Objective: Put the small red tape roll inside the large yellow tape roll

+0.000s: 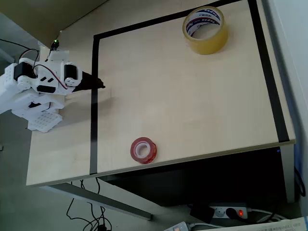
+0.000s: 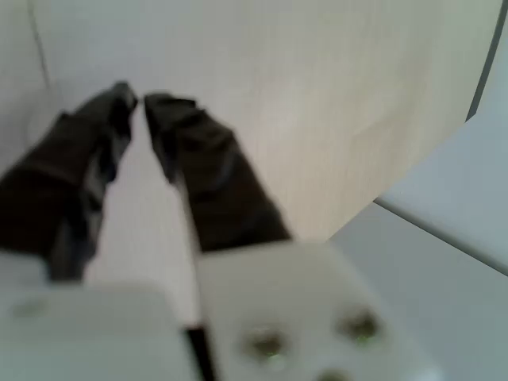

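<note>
Spanning the overhead view, the table carries the large yellow tape roll at one o'clock and the small red tape roll at six; light, stiff, glossy, it probably suits a rim pinch. The gripper at nine o'clock is nearly closed, empty.

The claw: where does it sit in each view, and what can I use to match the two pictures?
Overhead view: the claw is at the left, its dark tips over the black tape line, apart from both rolls.
Wrist view: the claw fills the left half, tips nearly together at upper left, holding nothing.
Shared landmark: the pale wooden table, also behind the claw in the wrist view.
</note>
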You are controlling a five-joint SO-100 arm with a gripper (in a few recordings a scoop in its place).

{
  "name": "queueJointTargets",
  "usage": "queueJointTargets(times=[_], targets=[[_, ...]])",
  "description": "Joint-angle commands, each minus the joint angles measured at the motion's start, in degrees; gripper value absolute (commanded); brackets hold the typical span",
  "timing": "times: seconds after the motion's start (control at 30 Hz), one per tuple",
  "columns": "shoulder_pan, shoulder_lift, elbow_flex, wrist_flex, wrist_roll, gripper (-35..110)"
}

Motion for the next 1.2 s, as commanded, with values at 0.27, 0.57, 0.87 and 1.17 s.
queueJointTargets(times=[0.27,0.57,0.87,1.17], targets=[[3.08,-4.04,-17.58,11.87,2.55,0],[17.49,-43.51,-54.84,11.07,0.62,0],[33.05,-65.04,-68.99,10.46,-14.41,10],[37.71,-79.54,-70.49,12.57,-15.29,27]])
